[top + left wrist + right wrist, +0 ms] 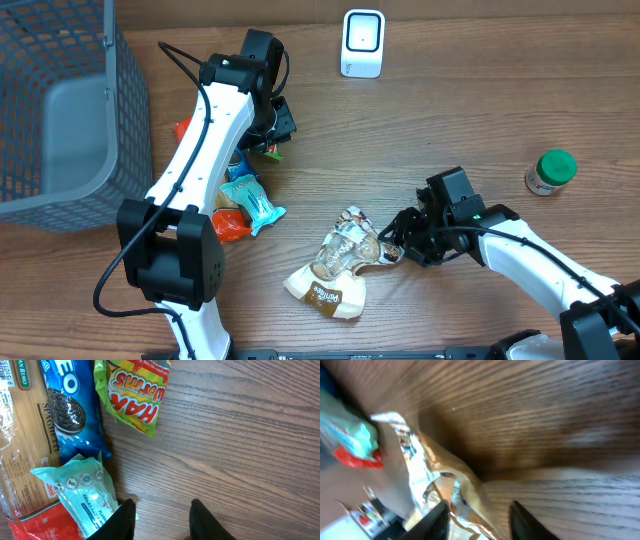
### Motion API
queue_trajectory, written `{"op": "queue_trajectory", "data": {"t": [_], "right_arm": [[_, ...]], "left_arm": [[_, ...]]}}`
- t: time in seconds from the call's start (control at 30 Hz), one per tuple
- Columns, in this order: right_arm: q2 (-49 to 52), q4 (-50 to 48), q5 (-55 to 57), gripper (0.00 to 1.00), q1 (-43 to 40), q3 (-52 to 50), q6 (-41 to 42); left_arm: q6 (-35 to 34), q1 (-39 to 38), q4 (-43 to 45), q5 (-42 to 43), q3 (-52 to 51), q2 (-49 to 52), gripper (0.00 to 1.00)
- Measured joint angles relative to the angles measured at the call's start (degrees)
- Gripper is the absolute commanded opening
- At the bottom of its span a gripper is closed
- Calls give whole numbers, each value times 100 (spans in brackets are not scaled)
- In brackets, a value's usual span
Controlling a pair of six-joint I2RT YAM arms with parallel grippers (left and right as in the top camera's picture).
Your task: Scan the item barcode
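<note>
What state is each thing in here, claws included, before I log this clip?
left claw: open, nothing between its fingers.
snack bag: crumpled, lying on the table.
right claw: snack bag's edge between its fingers; grip unclear.
jar: upright, green lid on.
scanner: standing upright, untouched.
basket: upright, open top.

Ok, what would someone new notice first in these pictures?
The crinkled clear-and-tan plastic snack bag mid-table, with the right gripper at its edge. Next, the heap of bright snack packets under the left arm, beside the grey mesh basket at the left. A white box-shaped scanner stands at the far edge.
</note>
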State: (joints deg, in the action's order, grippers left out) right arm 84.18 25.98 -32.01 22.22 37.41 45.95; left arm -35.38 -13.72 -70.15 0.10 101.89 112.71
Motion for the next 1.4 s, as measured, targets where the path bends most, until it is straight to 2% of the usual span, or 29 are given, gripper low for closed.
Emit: {"op": "queue_trajectory", "data": {"t": [0.1,0.17,0.33,0.47,0.63,0.87,1.17,1.4], "right_arm": [[0,-192,37,9,0,-4,42],[0,-350,39,4,0,-9,42],[0,-693,-37,4,0,-11,-35],[0,-542,-50,4,-13,59,-393],[0,702,389,4,-208,796,-1060],[0,2527,2048,4,-343,2297,-1996],[118,3501,3578,4,-310,3386,-2787],[1244,3897,4131,4,249,4015,-2909]], "left_arm": [[0,0,-2,0,2,0,29],[0,0,-11,-2,0,0,29],[0,0,-11,0,0,0,29],[0,0,-13,0,0,0,29],[0,0,-13,0,2,0,29],[0,0,-11,-17,0,0,29],[0,0,7,-22,2,0,29],[2,0,7,-20,0,0,29]]}}
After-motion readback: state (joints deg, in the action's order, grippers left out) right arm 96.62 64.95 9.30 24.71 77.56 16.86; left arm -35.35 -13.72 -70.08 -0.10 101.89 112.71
